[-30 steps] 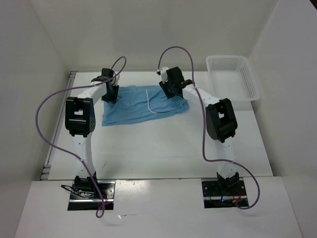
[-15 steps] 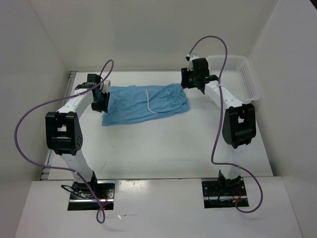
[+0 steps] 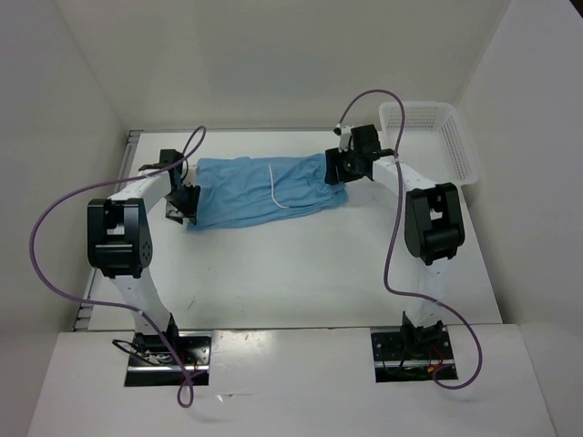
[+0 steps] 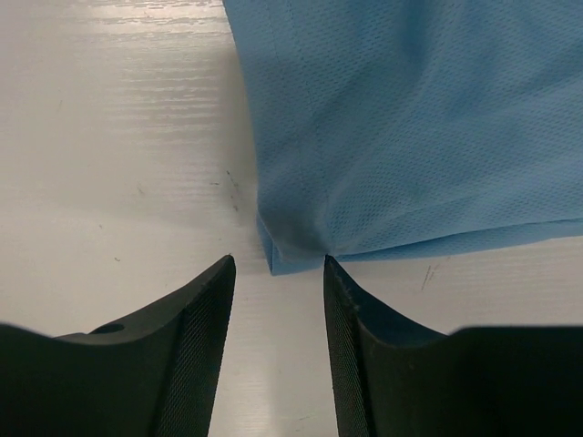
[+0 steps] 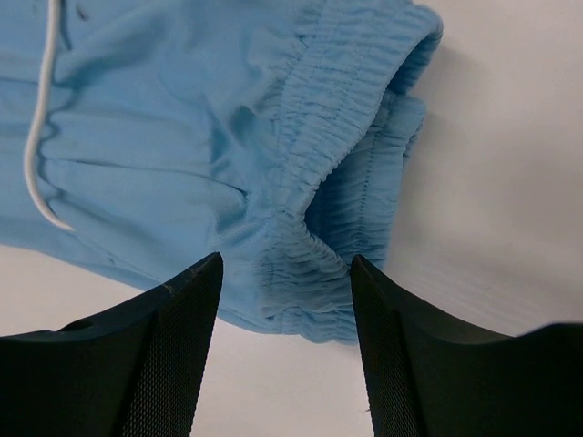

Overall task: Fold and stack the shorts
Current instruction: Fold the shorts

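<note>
Sky-blue fabric shorts (image 3: 264, 189) lie flat on a white worktop (image 3: 291, 264); the left pincer (image 4: 278, 266) gapes at a hem corner (image 4: 276, 255), the right pincer (image 5: 285, 266) at the waistband (image 5: 323, 173), likely lining up a fold.

Sky-blue shorts (image 3: 264, 187) lie flat mid-table, gathered waistband at right, white drawstring (image 3: 274, 188) across the middle.

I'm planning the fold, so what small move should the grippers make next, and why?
Probably close both. The left gripper stands open astride a hem corner of the shorts, and the right gripper stands open astride their gathered waistband; neither pinches fabric yet.
</note>
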### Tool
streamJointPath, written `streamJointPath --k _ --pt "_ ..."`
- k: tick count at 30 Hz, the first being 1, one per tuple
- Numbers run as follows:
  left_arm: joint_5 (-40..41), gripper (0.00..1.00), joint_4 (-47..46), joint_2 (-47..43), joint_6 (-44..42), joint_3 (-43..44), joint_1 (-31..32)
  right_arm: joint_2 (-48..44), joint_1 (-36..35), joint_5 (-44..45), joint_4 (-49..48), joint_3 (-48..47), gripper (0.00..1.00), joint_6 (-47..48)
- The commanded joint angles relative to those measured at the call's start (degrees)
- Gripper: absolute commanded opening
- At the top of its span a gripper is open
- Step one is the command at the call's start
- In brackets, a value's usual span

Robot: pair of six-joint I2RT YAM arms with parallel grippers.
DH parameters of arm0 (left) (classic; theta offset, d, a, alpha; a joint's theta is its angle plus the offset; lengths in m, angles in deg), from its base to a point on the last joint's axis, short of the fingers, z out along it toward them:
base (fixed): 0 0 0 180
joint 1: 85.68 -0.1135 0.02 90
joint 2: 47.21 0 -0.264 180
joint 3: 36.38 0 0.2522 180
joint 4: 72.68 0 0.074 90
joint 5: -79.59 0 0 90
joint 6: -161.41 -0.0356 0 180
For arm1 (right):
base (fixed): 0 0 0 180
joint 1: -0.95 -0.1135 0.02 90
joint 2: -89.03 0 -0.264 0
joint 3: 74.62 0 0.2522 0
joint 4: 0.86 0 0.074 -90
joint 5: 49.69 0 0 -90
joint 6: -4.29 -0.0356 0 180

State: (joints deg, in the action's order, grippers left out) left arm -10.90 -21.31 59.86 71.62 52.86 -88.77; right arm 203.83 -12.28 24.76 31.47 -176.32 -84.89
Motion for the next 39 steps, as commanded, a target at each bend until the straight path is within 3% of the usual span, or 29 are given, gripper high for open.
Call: streamJointPath --k 1,4,7,10,12,15,18,22,28,39 --pt "-1.53 0.52 -0.87 1.74 -0.21 3.0 -0.16 1.65 0.31 -1.24 -0.81 0.84 0.64 3.3" --pt "-3.1 0.52 -0.87 2.36 -0.21 3.0 -0.16 2.7 0.31 -1.24 -0.81 -0.21 0.64 4.45" --pt "-5.22 0.52 -0.25 2.36 -0.21 3.0 -0.16 3.23 0.31 -0.71 -0.81 -0.21 0.55 5.07" --pt "-5.22 0.41 -0.25 3.06 -0.21 3.0 0.37 3.23 0.31 -0.71 -0.81 -0.21 0.44 5.07" --pt "-6.0 0.24 -0.25 3.58 -0.21 3.0 0.89 3.23 0.31 -0.71 -0.81 0.31 0.35 5.6" --pt "-6.01 0.12 -0.25 4.11 -0.21 3.0 1.42 2.18 0.31 -0.1 -0.81 0.31 0.25 6.82" --pt "-5.49 0.0 -0.25 4.12 -0.21 3.0 1.42 1.65 0.31 -0.09 0.24 0.31 0.21 8.31" --pt "-2.94 0.0 -0.25 4.12 -0.21 3.53 1.42 0.52 0.84 -2.63 1.82 0.84 0.19 9.9" --pt "0.92 0.0 1.5 1.22 -0.21 6.78 1.42 -1.68 3.03 -14.83 8.23 -4.25 0.0 14.2" --pt "5.68 0.0 10.02 -1.69 -0.21 12.49 -1.38 -3.97 6.82 -23.37 19.04 -8.99 0.0 22.55"
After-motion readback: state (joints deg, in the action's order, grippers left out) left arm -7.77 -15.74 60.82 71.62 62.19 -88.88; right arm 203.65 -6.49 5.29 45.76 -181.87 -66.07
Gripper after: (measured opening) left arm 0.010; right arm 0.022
